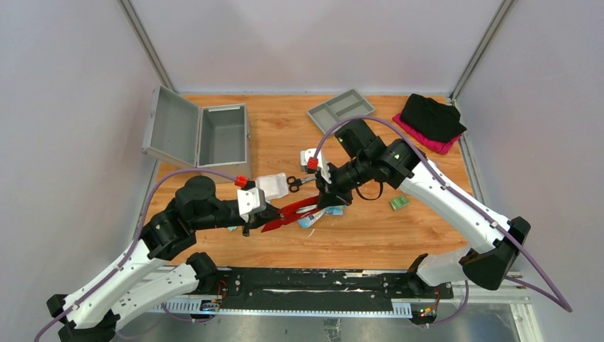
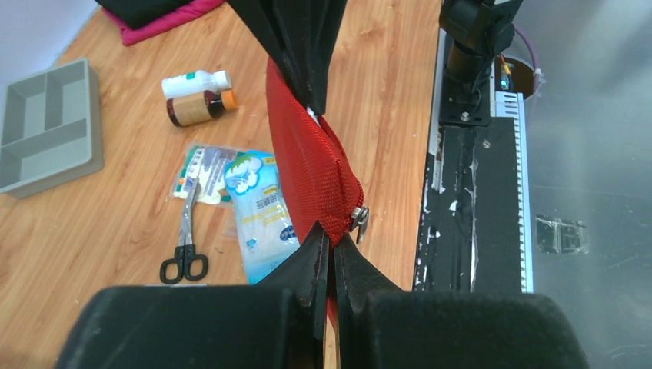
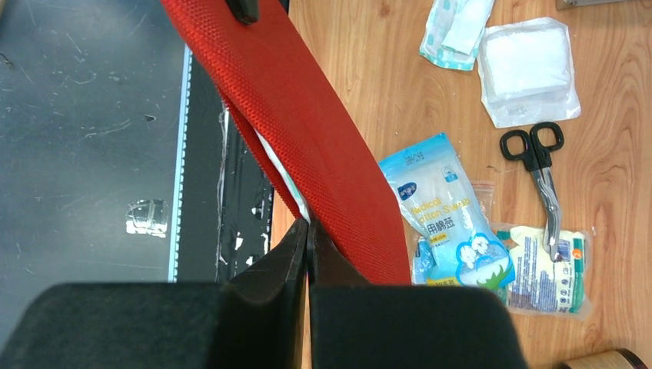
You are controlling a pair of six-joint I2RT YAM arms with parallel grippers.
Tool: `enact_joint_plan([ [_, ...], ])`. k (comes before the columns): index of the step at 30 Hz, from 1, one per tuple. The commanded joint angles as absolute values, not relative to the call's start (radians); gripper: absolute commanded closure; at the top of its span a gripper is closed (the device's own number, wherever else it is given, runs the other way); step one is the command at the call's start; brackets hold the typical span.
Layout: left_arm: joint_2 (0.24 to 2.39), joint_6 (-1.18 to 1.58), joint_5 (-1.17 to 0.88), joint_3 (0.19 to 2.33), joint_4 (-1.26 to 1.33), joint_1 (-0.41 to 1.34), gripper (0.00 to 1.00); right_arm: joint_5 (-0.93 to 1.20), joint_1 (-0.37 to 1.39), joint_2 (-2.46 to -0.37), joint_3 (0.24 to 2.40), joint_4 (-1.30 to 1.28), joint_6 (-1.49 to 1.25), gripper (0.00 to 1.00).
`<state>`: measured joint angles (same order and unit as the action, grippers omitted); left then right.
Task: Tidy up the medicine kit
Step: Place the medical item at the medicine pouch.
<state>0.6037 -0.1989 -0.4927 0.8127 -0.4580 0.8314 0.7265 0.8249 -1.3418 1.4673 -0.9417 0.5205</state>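
Note:
The medicine kit (image 1: 206,135), a silver-grey metal case, stands with its lid up at the table's back left and looks empty. Both grippers hold a red fabric pouch (image 1: 292,211) stretched between them above the middle of the table. My left gripper (image 2: 330,246) is shut on the red pouch (image 2: 307,161) at the end by the zipper pull (image 2: 360,219). My right gripper (image 3: 307,231) is shut on the opposite edge of the red pouch (image 3: 307,131). Something white shows inside the pouch's open seam.
Under and around the pouch lie scissors (image 2: 184,246), a blue cotton packet (image 3: 442,207), a gauze packet (image 3: 527,69), a bandage packet (image 3: 546,269), and a white bottle (image 2: 196,81) beside a brown bottle (image 2: 200,108). A grey compartment tray (image 1: 340,108) and black-and-pink cloth (image 1: 431,121) sit at the back. A small green box (image 1: 399,203) lies to the right.

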Motion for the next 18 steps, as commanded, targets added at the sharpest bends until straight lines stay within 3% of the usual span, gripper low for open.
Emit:
enact_joint_plan([
  [1,0.624,-0.213,-0.556,0.822,-0.461,0.824,1.00,0.684,0.838,-1.344,1.499,-0.970,0.560,0.97],
  [9,0.623,-0.207,-0.546,0.819,-0.448,0.824,1.00,0.644,0.838,-1.281,1.445,-0.913,0.546,0.78],
  [18,0.609,-0.170,-0.561,0.806,-0.398,0.824,1.00,0.640,0.838,-1.256,1.411,-0.884,0.532,0.72],
])
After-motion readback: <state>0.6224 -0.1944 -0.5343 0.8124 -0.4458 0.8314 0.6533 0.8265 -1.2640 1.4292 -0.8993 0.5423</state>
